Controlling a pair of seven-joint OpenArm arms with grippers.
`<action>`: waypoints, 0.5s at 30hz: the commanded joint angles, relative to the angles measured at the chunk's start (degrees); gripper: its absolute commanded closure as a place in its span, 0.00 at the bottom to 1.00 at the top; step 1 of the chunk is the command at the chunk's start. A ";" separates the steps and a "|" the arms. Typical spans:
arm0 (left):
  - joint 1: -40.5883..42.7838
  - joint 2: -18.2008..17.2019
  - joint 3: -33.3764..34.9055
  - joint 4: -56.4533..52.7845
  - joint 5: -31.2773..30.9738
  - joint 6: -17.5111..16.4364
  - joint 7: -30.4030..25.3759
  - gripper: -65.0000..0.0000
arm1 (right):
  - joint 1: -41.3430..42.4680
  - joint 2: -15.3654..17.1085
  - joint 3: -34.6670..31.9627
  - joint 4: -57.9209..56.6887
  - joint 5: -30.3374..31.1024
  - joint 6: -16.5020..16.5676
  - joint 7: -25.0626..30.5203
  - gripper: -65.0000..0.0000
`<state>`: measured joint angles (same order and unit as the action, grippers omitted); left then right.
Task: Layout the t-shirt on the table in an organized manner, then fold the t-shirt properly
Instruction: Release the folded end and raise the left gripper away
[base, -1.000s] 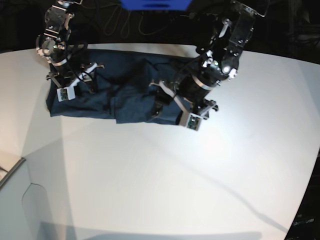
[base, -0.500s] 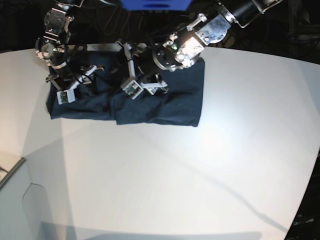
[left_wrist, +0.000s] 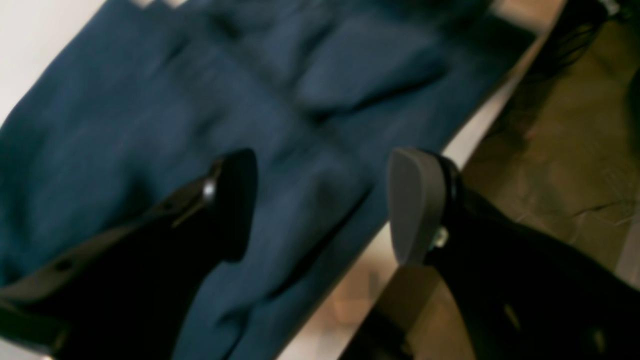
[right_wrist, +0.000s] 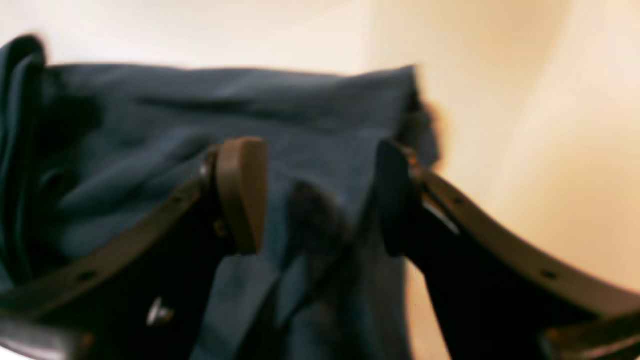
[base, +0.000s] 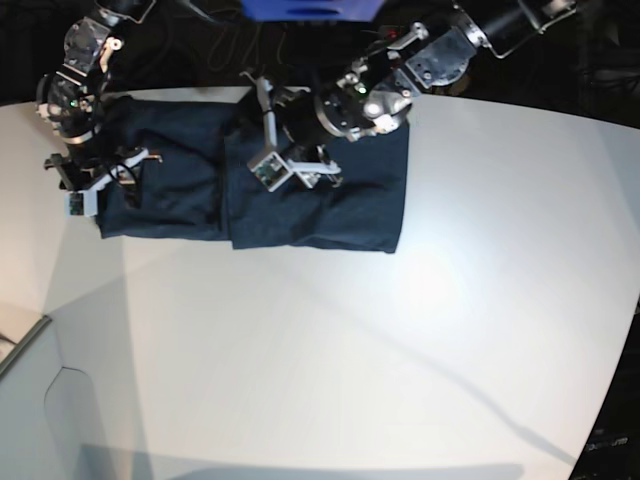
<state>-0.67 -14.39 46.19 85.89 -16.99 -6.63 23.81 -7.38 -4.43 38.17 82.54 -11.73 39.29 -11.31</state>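
The dark navy t-shirt lies in a long folded band along the far side of the white table. My left gripper hangs over the band's middle near the far table edge. In its wrist view the left gripper is open, the blurred t-shirt below it and nothing between the fingers. My right gripper hovers at the band's left end. Its wrist view shows the right gripper open above the t-shirt, close to a cloth edge with bare table beside it.
A grey-white box corner sits at the front left. A blue object and dark cables lie behind the far table edge. The left wrist view shows brown floor just past the table edge.
My left arm swung from the shirt's right end to its middle, leaving that end flat. My right gripper shifted left to the left end, where the cloth now lies spread wider.
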 joint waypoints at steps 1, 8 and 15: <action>-0.26 -0.07 -1.49 2.51 -0.63 0.00 -1.79 0.39 | 0.30 0.16 0.20 0.84 0.52 0.71 1.16 0.47; 3.08 -4.90 -15.38 5.23 -11.27 -0.09 -1.88 0.39 | 0.30 0.43 1.08 0.75 0.52 0.71 1.16 0.47; 6.16 -9.21 -26.46 4.97 -19.62 -0.18 -1.88 0.39 | -0.05 0.43 2.75 0.75 0.52 -2.32 1.16 0.40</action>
<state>6.00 -23.35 19.81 90.08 -35.77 -6.20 23.14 -7.66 -4.47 40.82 82.50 -11.99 38.06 -11.57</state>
